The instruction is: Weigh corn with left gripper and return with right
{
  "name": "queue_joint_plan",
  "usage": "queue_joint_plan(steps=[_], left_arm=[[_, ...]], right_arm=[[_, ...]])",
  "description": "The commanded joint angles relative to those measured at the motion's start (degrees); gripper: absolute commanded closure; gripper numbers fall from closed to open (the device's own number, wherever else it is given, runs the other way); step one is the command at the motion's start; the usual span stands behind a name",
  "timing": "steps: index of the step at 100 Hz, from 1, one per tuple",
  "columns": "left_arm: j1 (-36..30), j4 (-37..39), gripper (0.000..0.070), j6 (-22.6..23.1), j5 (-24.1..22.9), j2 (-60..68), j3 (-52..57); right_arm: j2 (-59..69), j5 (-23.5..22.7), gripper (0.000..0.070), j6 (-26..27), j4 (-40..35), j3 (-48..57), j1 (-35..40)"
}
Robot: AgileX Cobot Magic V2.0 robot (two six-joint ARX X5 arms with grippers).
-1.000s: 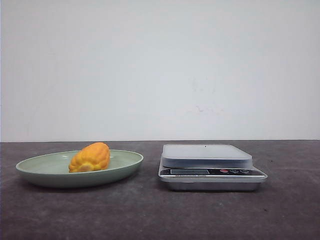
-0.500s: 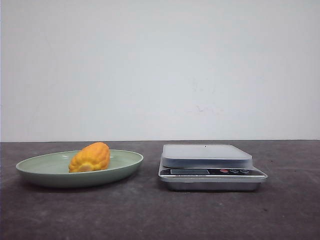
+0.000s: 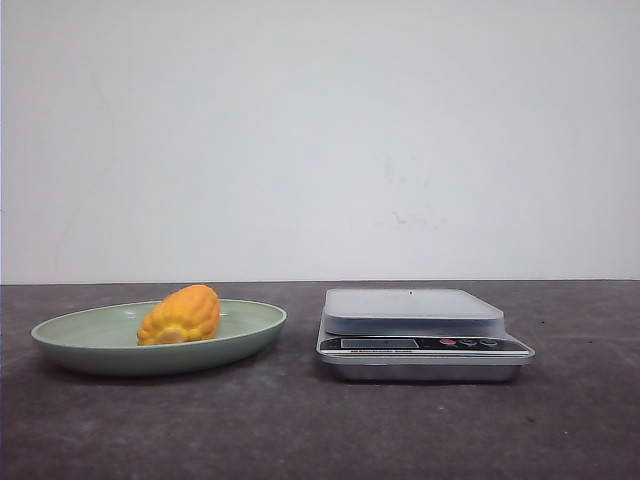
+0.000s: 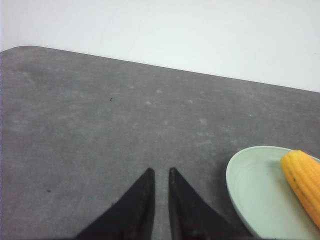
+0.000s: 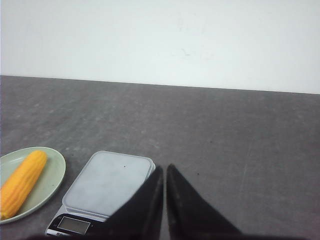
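The corn, a stubby yellow-orange cob, lies on a pale green plate at the left of the table. Neither gripper shows in the front view. In the left wrist view my left gripper is shut and empty, hovering over bare table, with the plate and the corn off to one side. In the right wrist view my right gripper is shut and empty, held well above the table. The corn on the plate lies to the left of the scale.
A silver kitchen scale with a grey platform, a display and buttons on its front stands right of the plate. The dark grey table ends at a white wall behind.
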Motion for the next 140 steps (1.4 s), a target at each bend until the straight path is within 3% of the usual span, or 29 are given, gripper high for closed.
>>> queue_joint_plan(steps=[1, 89, 100, 106, 111, 122, 140], left_arm=[[0.04, -1.2, 0.07, 0.76, 0.22, -0.07, -1.05], [0.04, -2.84, 0.07, 0.72, 0.22, -0.07, -1.03], [0.04, -2.84, 0.07, 0.72, 0.22, -0.07, -1.03], [0.04, -2.84, 0.07, 0.72, 0.22, -0.07, -1.03], [0.04, -2.86, 0.07, 0.72, 0.22, -0.07, -1.03], [0.04, -2.86, 0.07, 0.72, 0.22, -0.07, -1.03], [0.04, -2.89, 0.07, 0.72, 0.22, -0.07, -1.03]], right_arm=[[0.07, 0.0, 0.0696, 0.59, 0.61, 0.28, 0.31], [0.07, -0.02, 0.0696, 0.57, 0.61, 0.28, 0.31], [0.07, 0.2, 0.0696, -0.17, 0.61, 0.28, 0.31], [0.0, 1.55, 0.0696, -3.19, 1.18, 0.28, -0.37], [-0.87, 1.88, 0.0696, -4.5, 2.05, 0.09, -2.78], [-3.02, -2.1, 0.0696, -5.14, 6.54, -2.58, -9.35], [-9.4, -4.79, 0.0696, -6.27, 21.88, -17.88, -19.89]])
